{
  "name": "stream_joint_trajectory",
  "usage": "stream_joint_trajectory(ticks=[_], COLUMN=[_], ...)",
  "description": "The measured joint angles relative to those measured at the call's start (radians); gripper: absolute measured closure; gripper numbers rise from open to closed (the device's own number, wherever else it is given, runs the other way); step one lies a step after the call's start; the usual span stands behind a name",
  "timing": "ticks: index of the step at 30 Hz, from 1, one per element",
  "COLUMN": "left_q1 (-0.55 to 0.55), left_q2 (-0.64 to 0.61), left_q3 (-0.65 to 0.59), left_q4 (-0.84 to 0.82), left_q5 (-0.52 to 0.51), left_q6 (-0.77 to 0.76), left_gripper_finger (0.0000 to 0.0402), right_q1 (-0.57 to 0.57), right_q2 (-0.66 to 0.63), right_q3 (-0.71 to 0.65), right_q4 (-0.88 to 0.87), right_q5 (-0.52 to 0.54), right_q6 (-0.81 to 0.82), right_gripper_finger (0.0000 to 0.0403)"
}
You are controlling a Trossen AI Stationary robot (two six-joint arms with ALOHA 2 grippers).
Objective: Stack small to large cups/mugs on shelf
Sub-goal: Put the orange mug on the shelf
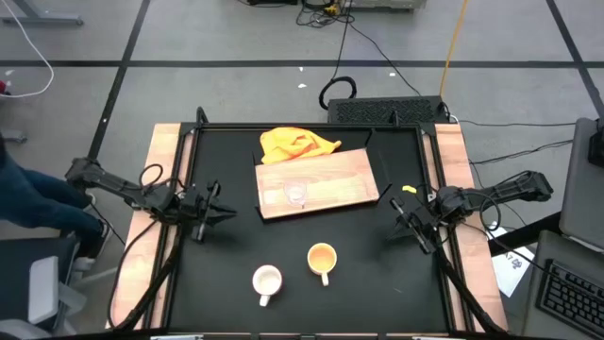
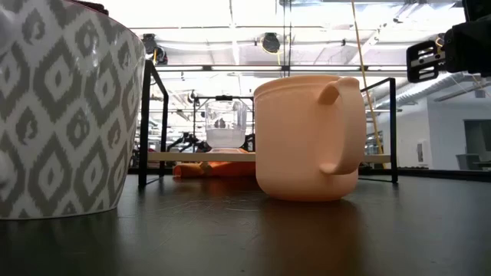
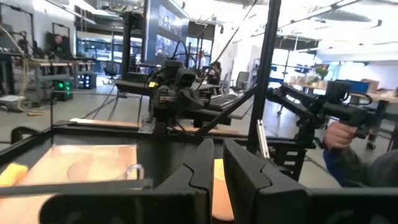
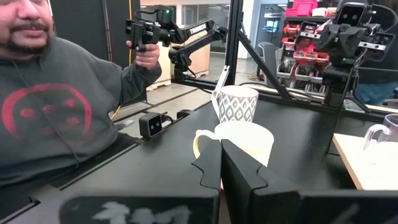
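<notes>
1. The glass cup (image 1: 296,194) stands on the wooden board (image 1: 340,175).
2. The orange mug (image 1: 322,259) and white mug (image 1: 267,280) sit on the table (image 1: 359,293), near its front.
3. The left gripper (image 1: 225,213) and right gripper (image 1: 396,225) hover at the sides, seemingly closed and empty.

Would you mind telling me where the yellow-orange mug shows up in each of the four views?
High view: the yellow-orange mug sits lower centre, right of the white mug.
Low view: large at centre, the white mug at far left.
Left wrist view: partly visible at lower centre, behind the fingers.
Right wrist view: centre, just beyond the fingers.
Shared landmark: the white mug.
</notes>
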Motion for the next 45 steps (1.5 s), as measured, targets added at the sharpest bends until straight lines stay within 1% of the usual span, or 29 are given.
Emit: stream_joint_trajectory(ticks=[2, 10, 17, 25, 29, 37, 40, 45], left_q1=[0.000, 0.000, 0.000, 0.002, 0.024, 0.078, 0.097, 0.128], left_q2=[0.051, 0.248, 0.393, 0.501, 0.572, 0.735, 0.786, 0.862], left_q3=[0.025, 0.195, 0.329, 0.400, 0.448, 0.638, 0.705, 0.804], left_q4=[0.009, 0.013, -0.005, -0.014, -0.018, -0.155, -0.206, -0.305], left_q5=[0.006, 0.007, 0.037, 0.036, 0.047, 0.146, 0.192, 0.237], left_q6=[0.009, 0.072, 0.105, 0.090, 0.063, 0.038, 0.040, 0.035], left_gripper_finger=[0.0366, 0.0366, 0.0366, 0.0366, 0.0366, 0.0366, 0.0366, 0.0366], right_q1=[0.000, 0.000, 0.000, 0.000, 0.000, 0.000, 0.000, 0.000], right_q2=[0.000, 0.000, 0.000, 0.000, 0.000, 0.000, 0.000, 0.000], right_q3=[0.000, 0.000, 0.000, 0.000, 0.000, 0.000, 0.000, 0.000], right_q4=[0.005, 0.012, 0.012, 0.013, 0.013, 0.013, 0.013, 0.013], right_q5=[0.000, 0.000, 0.000, 0.000, 0.000, 0.000, 0.000, 0.000], right_q6=[0.000, 0.007, 0.017, 0.026, 0.021, 0.015, 0.015, 0.015], right_gripper_finger=[0.0403, 0.0403, 0.0403, 0.0403, 0.0403, 0.0403, 0.0403, 0.0403])
